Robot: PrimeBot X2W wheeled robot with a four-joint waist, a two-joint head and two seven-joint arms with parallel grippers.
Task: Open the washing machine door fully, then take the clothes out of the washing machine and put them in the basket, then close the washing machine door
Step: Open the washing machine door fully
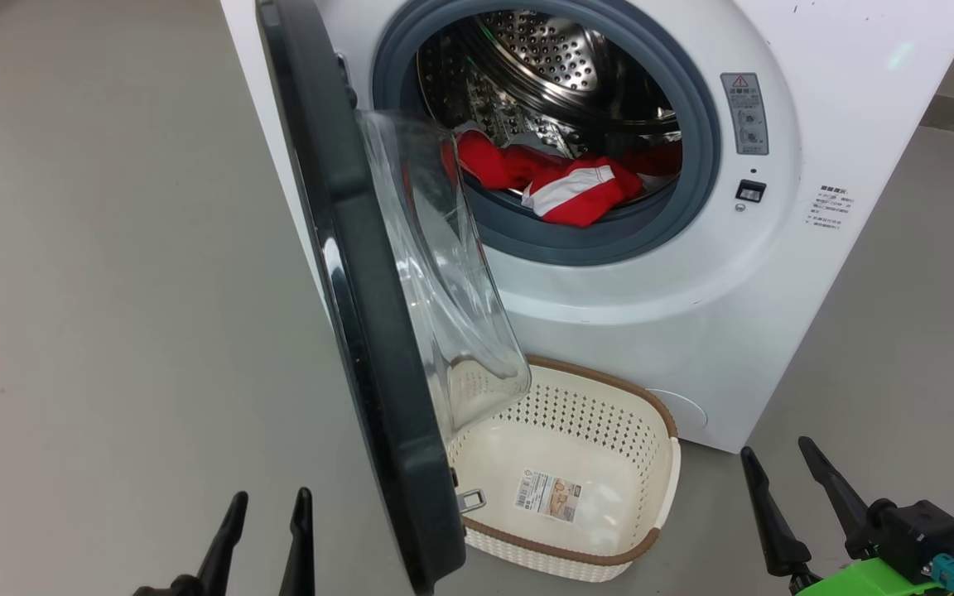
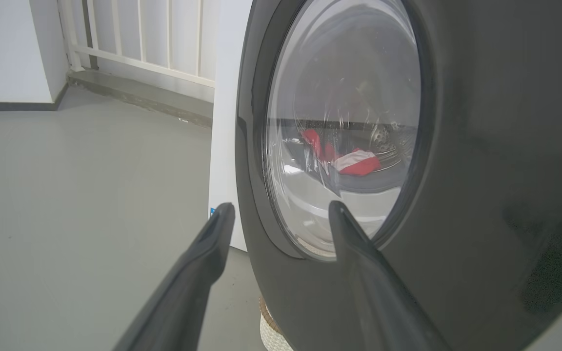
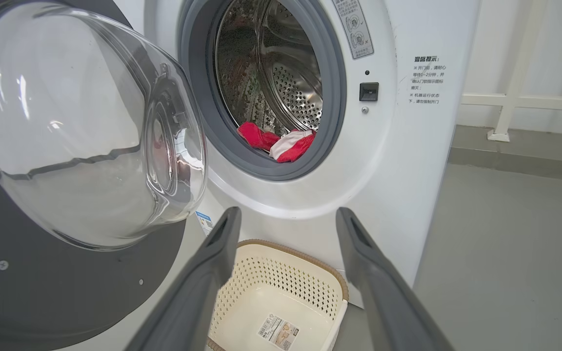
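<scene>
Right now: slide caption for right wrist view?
Open right hand faces washer; red clothes in drum, basket below.

The place looks like a bare laundry or utility area. A white boxy front-loading washing machine (image 1: 692,331) stands directly on a smooth grey floor (image 1: 96,290), with a small cream perforated plastic basket (image 1: 576,414) on the floor just before its front. Behind are plain white walls (image 2: 3,48) with a dark skirting strip (image 2: 12,106) and a white slatted railing (image 2: 164,39) on a low grey kerb (image 2: 139,95). Whether it is a home or a test room cannot be told.
</scene>
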